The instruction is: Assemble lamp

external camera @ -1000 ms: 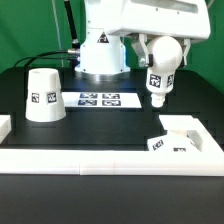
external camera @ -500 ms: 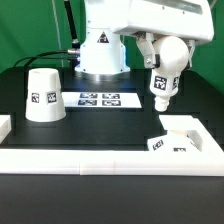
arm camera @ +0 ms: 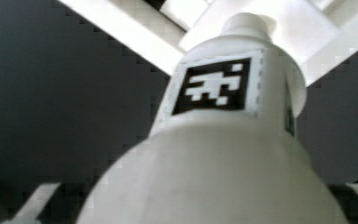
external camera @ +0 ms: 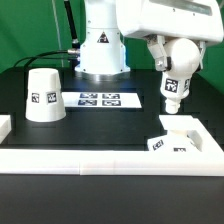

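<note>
My gripper [external camera: 174,58] is shut on the ball-shaped bulb [external camera: 171,88] and holds it in the air, neck down and slightly tilted, above the low sloped base [external camera: 180,128] at the exterior view's right. The bulb's neck tip hangs a little above the base's top, apart from it. The cone shade [external camera: 43,94] stands wide end down on the table at the exterior view's left. In the wrist view the bulb [arm camera: 220,120] fills the picture with its tag facing the camera. My gripper [arm camera: 202,205] shows only as pale finger edges at both bottom corners.
The marker board [external camera: 103,99] lies flat on the table between the shade and the bulb. A white wall [external camera: 100,160] runs along the table's front edge, with a short white piece [external camera: 4,126] at the exterior view's left. The robot's body [external camera: 100,45] stands behind.
My gripper has carried the bulb slightly toward the exterior view's right, above the base. The shade and base have not moved.
</note>
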Available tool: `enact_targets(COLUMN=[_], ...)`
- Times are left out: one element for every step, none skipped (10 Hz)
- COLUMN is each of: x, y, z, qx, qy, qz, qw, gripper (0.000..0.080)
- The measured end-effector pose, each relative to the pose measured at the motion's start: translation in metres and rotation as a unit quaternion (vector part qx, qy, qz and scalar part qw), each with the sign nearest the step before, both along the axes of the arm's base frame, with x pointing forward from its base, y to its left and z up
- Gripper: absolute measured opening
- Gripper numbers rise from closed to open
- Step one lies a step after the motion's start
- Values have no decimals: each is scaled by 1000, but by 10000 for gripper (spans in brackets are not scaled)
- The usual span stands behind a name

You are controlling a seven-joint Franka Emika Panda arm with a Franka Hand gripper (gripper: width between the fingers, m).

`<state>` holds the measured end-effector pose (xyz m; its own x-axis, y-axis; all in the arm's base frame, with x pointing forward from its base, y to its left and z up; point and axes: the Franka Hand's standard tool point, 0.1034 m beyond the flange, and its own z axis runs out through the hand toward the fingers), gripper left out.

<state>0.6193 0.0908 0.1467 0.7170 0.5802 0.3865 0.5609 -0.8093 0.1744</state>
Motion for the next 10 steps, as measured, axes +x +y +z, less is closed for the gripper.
enact_targets(x=[0, 1, 1, 1, 0, -1, 0, 0, 0, -1], y=[1, 1, 3, 4, 8, 11, 11, 11, 11, 11], z=[0, -1, -1, -1, -2, -3, -3, -4, -5, -6], qx=[1, 2, 2, 3, 5, 5, 5, 5, 5, 5], qy=[-1, -6, -5, -13, -11, -11, -11, -11, -10, -9], qz=[0, -1, 1, 0, -1, 2, 2, 2, 2, 2], qw=[1000, 1000, 1000, 1000, 1000, 1000, 1000, 1000, 1000, 1000], gripper=[576, 576, 576, 576, 576, 576, 576, 576, 576, 576])
